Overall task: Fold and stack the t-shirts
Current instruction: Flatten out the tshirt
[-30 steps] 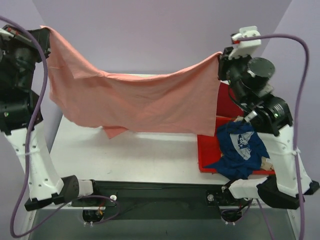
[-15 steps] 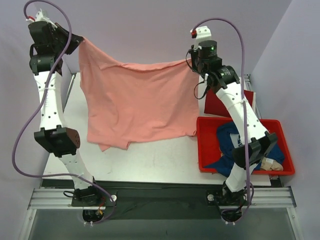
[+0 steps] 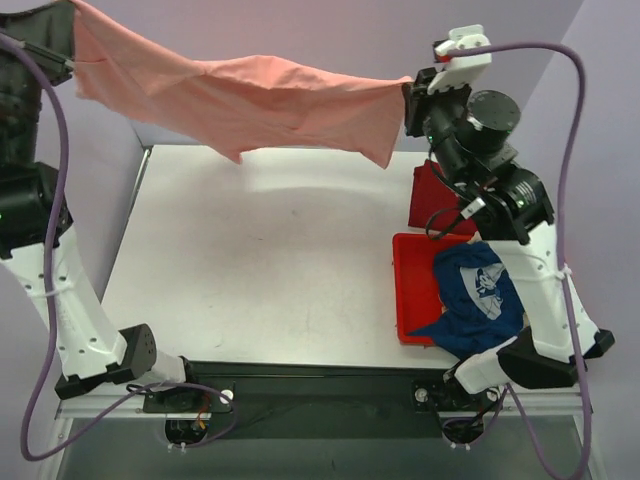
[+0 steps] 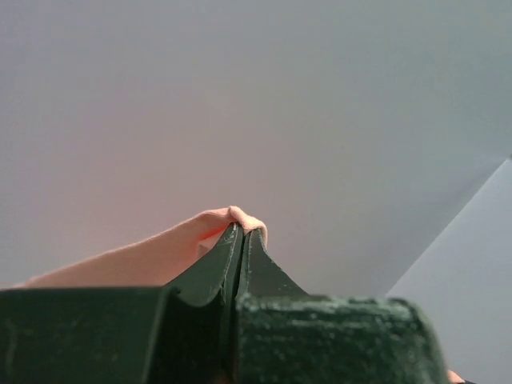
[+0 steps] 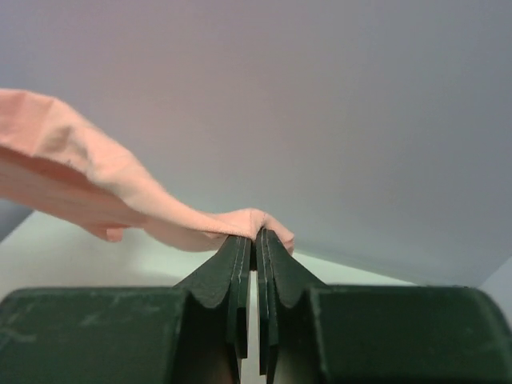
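Observation:
The salmon-pink t-shirt (image 3: 240,100) hangs stretched in the air high above the back of the table, held at both ends. My left gripper (image 3: 72,15) at the top left is shut on one corner of it; the pinched cloth (image 4: 232,218) peeks over the fingertips in the left wrist view. My right gripper (image 3: 408,95) is shut on the other corner (image 5: 256,220). The navy blue t-shirt (image 3: 480,300) lies bunched in the red tub (image 3: 410,300) at the right. The dark red t-shirt (image 3: 430,195) lies on the table behind the tub, partly hidden by my right arm.
The white table (image 3: 270,260) lies below the raised shirt. The red tub stands at the table's right front edge. Purple cables loop around both arms. Grey walls stand behind and to the sides.
Both grippers have swung the salmon-pink shirt up and back. It hung as a spread sheet reaching the table before; now it is lifted into a flatter band well above the table.

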### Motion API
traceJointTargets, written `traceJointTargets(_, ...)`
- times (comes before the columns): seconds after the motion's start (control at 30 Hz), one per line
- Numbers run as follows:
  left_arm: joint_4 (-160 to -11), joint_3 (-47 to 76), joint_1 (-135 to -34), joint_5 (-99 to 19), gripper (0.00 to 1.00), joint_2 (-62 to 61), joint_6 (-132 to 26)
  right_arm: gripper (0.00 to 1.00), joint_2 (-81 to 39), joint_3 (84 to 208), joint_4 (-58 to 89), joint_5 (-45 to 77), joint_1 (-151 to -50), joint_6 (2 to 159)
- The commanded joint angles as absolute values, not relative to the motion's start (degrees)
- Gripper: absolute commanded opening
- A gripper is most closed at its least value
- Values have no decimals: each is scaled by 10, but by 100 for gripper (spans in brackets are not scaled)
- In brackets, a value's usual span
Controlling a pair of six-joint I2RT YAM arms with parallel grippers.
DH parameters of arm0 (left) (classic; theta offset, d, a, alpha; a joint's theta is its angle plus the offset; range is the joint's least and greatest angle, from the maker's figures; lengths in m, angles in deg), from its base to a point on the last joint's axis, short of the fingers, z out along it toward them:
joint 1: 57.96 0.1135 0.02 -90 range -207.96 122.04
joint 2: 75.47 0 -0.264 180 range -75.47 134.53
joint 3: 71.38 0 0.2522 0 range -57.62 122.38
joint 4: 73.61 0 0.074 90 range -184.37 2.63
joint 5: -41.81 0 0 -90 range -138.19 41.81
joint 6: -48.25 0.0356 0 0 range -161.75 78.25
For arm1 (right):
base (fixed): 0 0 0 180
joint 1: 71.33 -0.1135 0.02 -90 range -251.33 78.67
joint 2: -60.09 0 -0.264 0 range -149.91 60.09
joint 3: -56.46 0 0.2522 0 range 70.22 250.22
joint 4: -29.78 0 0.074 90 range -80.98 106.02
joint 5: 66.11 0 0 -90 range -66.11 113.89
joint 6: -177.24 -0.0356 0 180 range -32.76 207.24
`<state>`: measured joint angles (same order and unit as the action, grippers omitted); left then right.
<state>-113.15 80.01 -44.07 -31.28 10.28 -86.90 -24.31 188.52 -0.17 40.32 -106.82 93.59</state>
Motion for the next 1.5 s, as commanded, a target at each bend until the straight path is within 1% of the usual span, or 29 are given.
traceJointTargets(0.0,-1087,841,-415,-310,0,91,-889,0,-193,1893,77,429,-1085,951)
traceJointTargets(0.1,-1085,899,-406,-316,0,93,-886,0,-170,1890,98,427,-1099,965)
traceJointTargets(0.17,-1076,920,-406,-318,0,96,-886,0,-164,1892,104,428,-1104,966)
traceJointTargets(0.23,-1061,915,-406,-315,0,98,-895,0,-163,1892,113,424,-1105,960)
traceJointTargets(0.37,-1029,829,-406,-308,0,111,-912,0,-190,1867,129,415,-1084,931)
traceJointTargets(0.4,-1026,780,-406,-303,0,117,-916,0,-200,1857,129,382,-1048,905)
traceJointTargets(0.47,-1024,737,-410,-288,0,151,-921,0,-236,1827,129,350,-1011,830)
traceJointTargets(0.53,-1027,698,-433,-274,0,206,-896,0,-273,1810,127,339,-982,807)
traceJointTargets(0.57,-1037,694,-441,-267,0,233,-883,0,-315,1794,127,336,-975,807)
traceJointTargets(0.6,-1075,698,-460,-267,0,261,-865,0,-340,1788,129,336,-969,807)
traceJointTargets(0.63,-1099,719,-469,-268,2,322,-833,0,-365,1784,127,336,-953,796)
traceJointTargets(0.67,-1125,735,-478,-271,14,356,-814,0,-415,1781,124,329,-944,786)
traceJointTargets(0.7,-1193,760,-487,-278,43,388,-796,0,-441,1783,114,325,-933,774)
traceJointTargets(0.73,-1224,800,-507,-288,61,446,-753,2,-468,1793,98,321,-923,765)
traceJointTargets(0.77,-1257,821,-518,-324,73,468,-731,13,-519,1809,77,307,-909,751)
traceJointTargets(0.8,-1300,833,-529,-340,85,487,-710,28,-541,1837,38,304,-903,747)
traceJointTargets(0.83,-1312,836,-538,-353,89,502,-675,59,-556,1842,26,299,-899,745)
traceJointTargets(0.87,-1317,820,-555,-376,91,501,-662,68,-572,1841,17,298,-893,741)
traceJointTargets(0.93,-1317,783,-566,-390,93,475,-645,82,-573,1815,13,286,-889,739)
traceJointTargets(1.0,-1296,704,-575,-404,93,441,-643,85,-558,1792,12,273,-889,741)
traceJointTargets(1.03,-1288,676,-574,-411,94,404,-640,86,-551,1769,13,268,-888,741)
traceJointTargets(1.07,-1284,650,-574,-426,95,385,-637,86,-536,1757,11,258,-888,739)
traceJointTargets(1.1,-1284,599,-596,-435,95,368,-636,86,-526,1742,12,243,-892,737)
traceJointTargets(1.2,-1299,517,-605,-450,96,305,-634,86,-486,1690,8,199,-894,722)
traceJointTargets(1.23,-1298,454,-604,-448,96,291,-640,86,-477,1678,8,166,-900,714)
traceJointTargets(1.27,-1296,423,-603,-449,97,262,-642,86,-463,1655,8,149,-903,712)
traceJointTargets(1.3,-1289,394,-603,-452,97,246,-645,86,-456,1646,7,129,-908,709)
traceJointTargets(1.33,-1283,333,-601,-455,97,217,-653,86,-451,1636,6,95,-921,705)
traceJointTargets(1.47,-1253,219,-583,-453,97,153,-672,86,-453,1598,6,33,-962,700)
